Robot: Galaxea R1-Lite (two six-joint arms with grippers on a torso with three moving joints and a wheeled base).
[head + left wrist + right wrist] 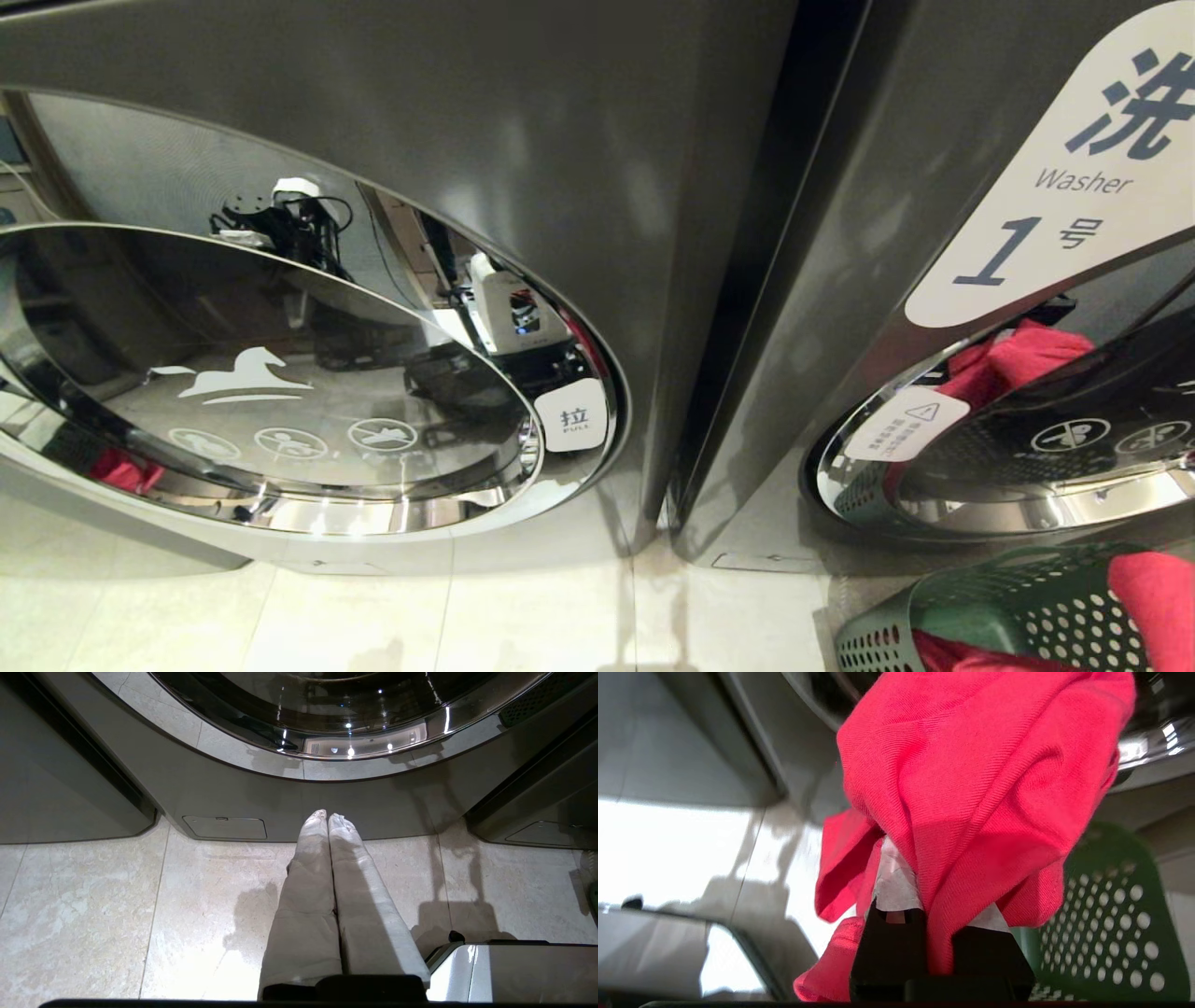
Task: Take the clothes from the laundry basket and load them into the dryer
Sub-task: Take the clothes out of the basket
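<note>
Nearest, the right gripper (924,891) is clamped on a red garment (971,779): the cloth drapes over and between its white-wrapped fingers (894,886) and hides most of what lies beyond. Just behind it sits the laundry basket (1106,914), dark green plastic with rows of round holes. In the head view the basket (1008,607) stands on the pale tiled floor (448,616) at the foot of the right-hand machine, with more red cloth (1153,597) heaped inside it.

The left gripper (328,817) hangs low over the floor tiles, its two white-wrapped fingers (308,868) pressed together and holding nothing. They point toward the base of a dark grey machine with a small access flap (224,827) in its bottom panel.

Farther off, two dark grey front-loaders stand side by side. The left one — the dryer (523,121) — has its chrome-rimmed round glass door (280,392) closed, printed with white icons and bearing a white "PULL" tag (572,417) at its edge. The right one carries a white label reading "Washer 1" (1055,187); its own round door (1046,448) reflects the red cloth and the green basket.
</note>
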